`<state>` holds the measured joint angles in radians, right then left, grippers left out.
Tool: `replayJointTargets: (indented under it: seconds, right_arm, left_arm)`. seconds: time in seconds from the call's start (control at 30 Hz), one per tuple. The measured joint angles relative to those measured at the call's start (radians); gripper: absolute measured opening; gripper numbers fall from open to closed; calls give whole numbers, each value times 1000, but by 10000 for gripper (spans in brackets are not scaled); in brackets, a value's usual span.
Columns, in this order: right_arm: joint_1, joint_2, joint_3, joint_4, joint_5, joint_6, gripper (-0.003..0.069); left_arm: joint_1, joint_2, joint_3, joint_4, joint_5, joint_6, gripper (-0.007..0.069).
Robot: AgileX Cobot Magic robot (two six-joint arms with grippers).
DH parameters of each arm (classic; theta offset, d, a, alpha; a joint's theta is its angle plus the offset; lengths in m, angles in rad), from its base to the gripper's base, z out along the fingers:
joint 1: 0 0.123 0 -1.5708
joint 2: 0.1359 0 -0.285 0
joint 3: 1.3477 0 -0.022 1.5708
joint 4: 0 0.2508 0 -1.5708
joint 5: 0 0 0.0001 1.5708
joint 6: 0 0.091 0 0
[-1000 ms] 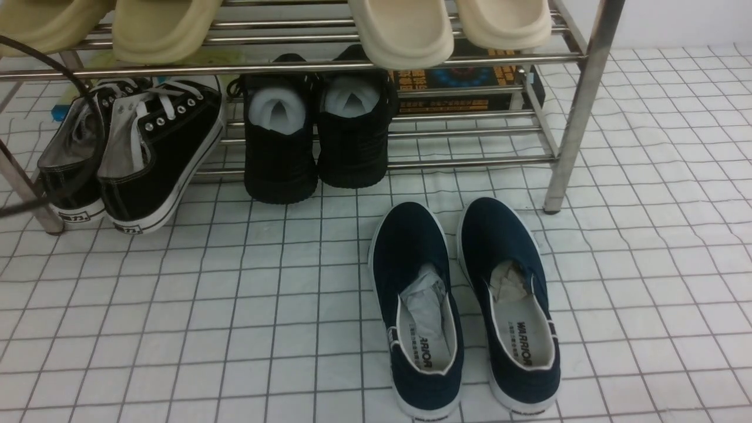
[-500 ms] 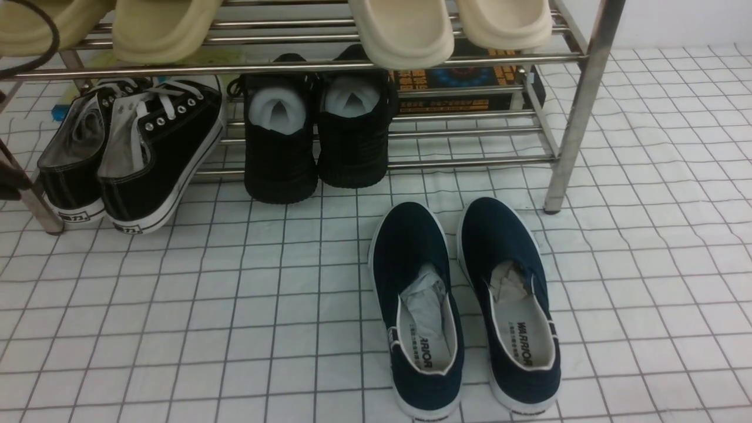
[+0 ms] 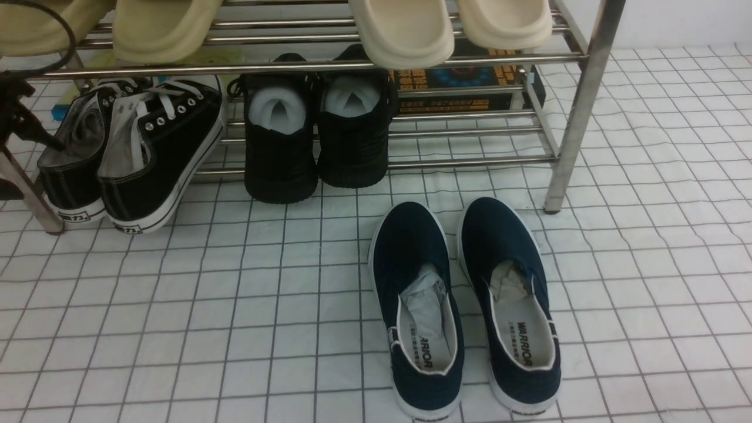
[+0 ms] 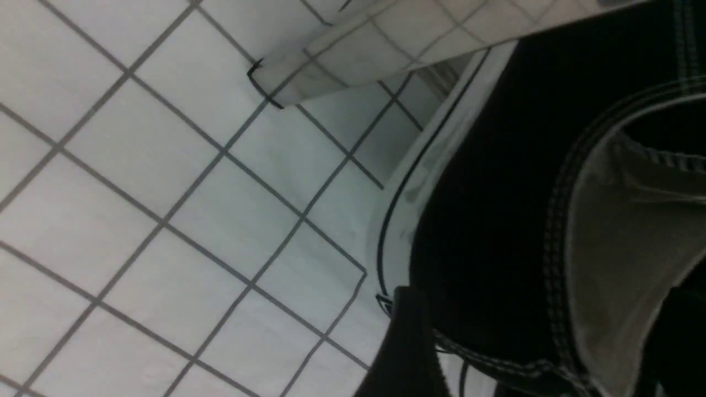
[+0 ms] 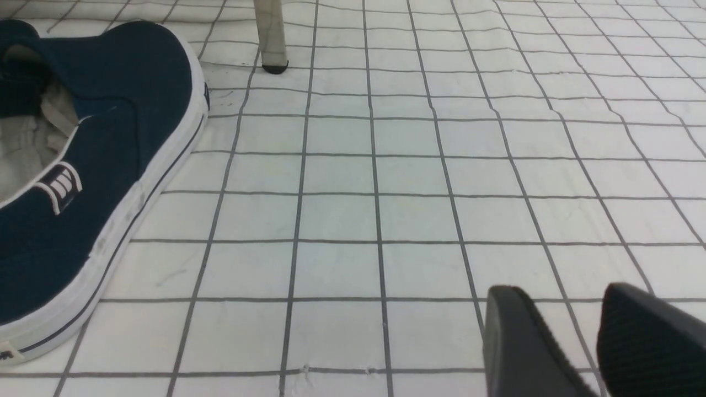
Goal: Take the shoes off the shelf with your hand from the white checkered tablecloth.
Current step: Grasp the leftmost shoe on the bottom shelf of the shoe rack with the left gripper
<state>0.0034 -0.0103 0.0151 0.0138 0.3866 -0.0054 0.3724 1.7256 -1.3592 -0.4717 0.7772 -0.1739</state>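
Observation:
The black canvas sneakers with white laces lean on the lower tier of the steel shelf, at its left end, heels on the white checkered tablecloth. My left gripper is at the left sneaker, at the frame's left edge. In the left wrist view the left gripper is open. One of its fingers is outside the sneaker's wall and the other is inside the opening. My right gripper is open and empty, low over the tablecloth; it is out of the front view.
All-black knit shoes stand mid-shelf. Navy slip-ons lie on the cloth in front; one also shows in the right wrist view. Cream slippers sit on the upper tier. A dark box lies behind. The shelf's left leg is close to my left gripper.
My left gripper has come in from the left edge and one finger now reaches into the left sneaker's opening. Its cable has swung upward. The shoes have not moved.

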Motion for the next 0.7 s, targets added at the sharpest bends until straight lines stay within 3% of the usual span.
replayJointTargets:
  seconds: [0.23,0.37,0.53,0.7]
  right_arm:
    - [0,0,0,0,0,0,239]
    - [0,0,0,0,0,0,239]
    - [0,0,0,1,0,0,239]
    - [0,0,0,1,0,0,239]
  left_arm:
    - [0,53,0,0,-45,0,546]
    - [0,77,0,-3,-69,-1,447]
    - [-2,78,-1,-6,-77,-1,137]
    - [0,66,-1,31,-18,-2,27]
